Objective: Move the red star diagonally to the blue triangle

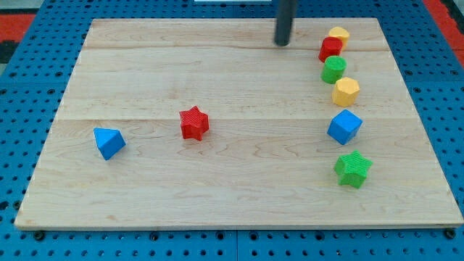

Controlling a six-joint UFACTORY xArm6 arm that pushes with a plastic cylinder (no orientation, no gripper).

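Observation:
The red star (193, 122) lies on the wooden board (232, 188), left of the middle. The blue triangle (109, 142) lies to its left and a little lower, about a hundred pixels away. My tip (282, 43) is at the view's top, right of the middle, far above and to the right of the red star. It touches no block.
A column of blocks runs down the view's right: a yellow block (338, 35), a red block (330, 49), a green block (334, 69), a yellow hexagon (346, 91), a blue cube (344, 127) and a green star (353, 168).

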